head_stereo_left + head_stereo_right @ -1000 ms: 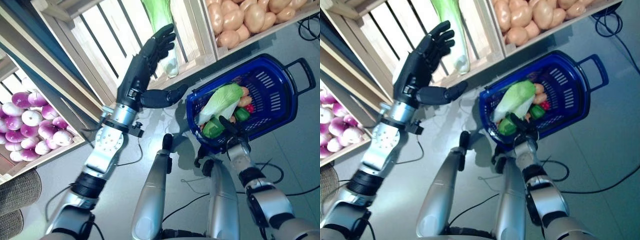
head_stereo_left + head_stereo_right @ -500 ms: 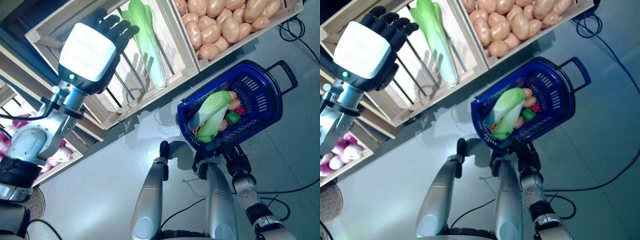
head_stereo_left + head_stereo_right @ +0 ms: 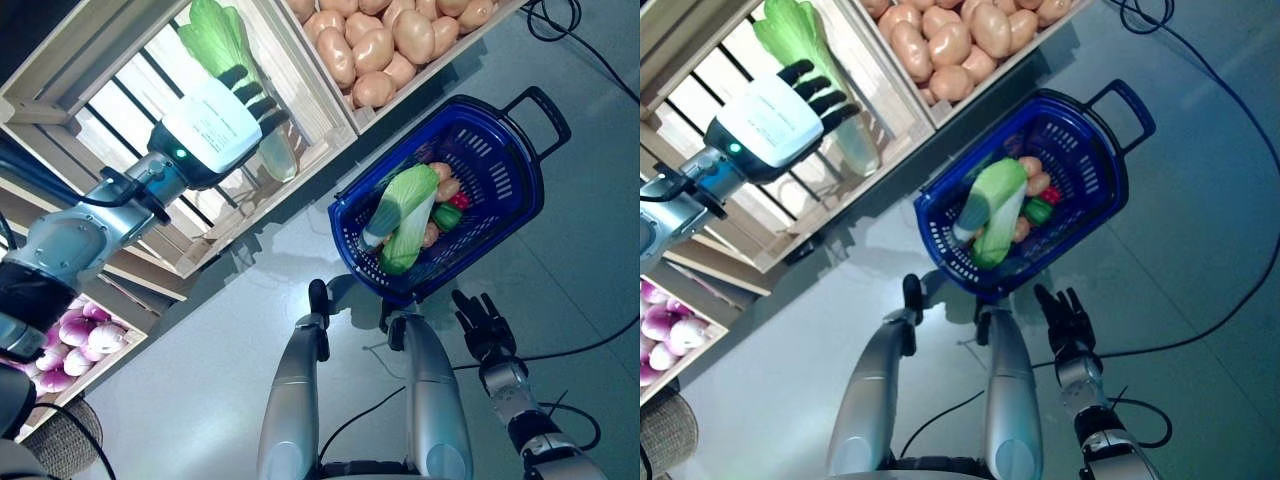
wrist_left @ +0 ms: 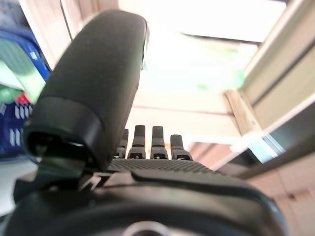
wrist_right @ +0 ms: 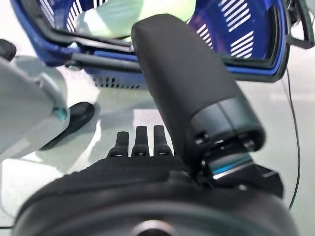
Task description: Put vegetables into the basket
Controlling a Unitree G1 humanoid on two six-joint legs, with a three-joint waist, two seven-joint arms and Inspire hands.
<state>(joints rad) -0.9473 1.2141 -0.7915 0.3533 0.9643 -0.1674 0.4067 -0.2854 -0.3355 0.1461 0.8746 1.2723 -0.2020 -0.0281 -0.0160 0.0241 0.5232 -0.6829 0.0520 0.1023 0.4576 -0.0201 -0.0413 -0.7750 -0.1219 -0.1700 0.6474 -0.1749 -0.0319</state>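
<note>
- The left hand [image 3: 215, 125] is reaching into the slatted wooden crate [image 3: 120, 95] with its fingers [image 3: 262, 102] stretched out straight and holding nothing; the left wrist view is showing them extended in a row, with the thumb standing clear of them.
- A long leafy cabbage [image 3: 215, 35] is lying in that crate just past and partly under those fingertips; whether they are touching it I cannot tell.
- The right hand [image 3: 482, 322] is hanging low near the floor with its fingers spread and relaxed, empty, just short of the blue basket [image 3: 520, 170], whose near rim is showing beyond its fingertips in the right wrist view.
- The basket is standing on the floor and is already carrying two cabbages [image 3: 395, 205], a green pepper [image 3: 447, 216] and a few smaller items.
- The potato crate [image 3: 380, 45] is sitting beside the cabbage crate, well off to the side of the left fingers.
- Judging the step in hand as a grasp on the crate's cabbage, the fingers should be coming down across its firm pale stalk rather than its loose leaves.
- The thumb should be closing from the opposite side, so the long body is not tipping once lifted.
- The lift needs to be clearing the crate's front edge before swinging toward the basket.
</note>
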